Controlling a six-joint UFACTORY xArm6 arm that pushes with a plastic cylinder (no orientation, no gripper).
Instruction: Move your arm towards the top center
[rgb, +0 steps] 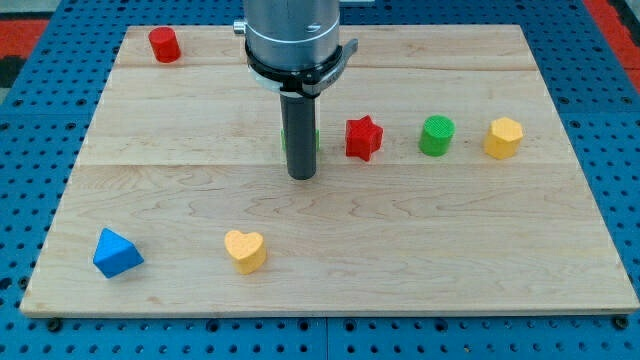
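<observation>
My tip (301, 176) rests on the wooden board (180, 200), a little above the middle of it. There are no jaws on this arm, only a plain dark rod, so nothing is gripped.

Directly behind the rod, at 12 o'clock from my tip, stands a green block (316, 140); the rod hides most of it, so I cannot tell its shape. At about 2 o'clock there is a row: a red star (363, 138) just beside the green block, then a green cylinder (436, 136), then a yellow hexagon (504, 138). A red cylinder (164, 45) is far at 10 o'clock. A yellow heart (245, 251) is at 7 o'clock and a blue triangle (116, 253) at 8 o'clock.

The top centre of the board is covered by the arm's grey body (293, 35).
</observation>
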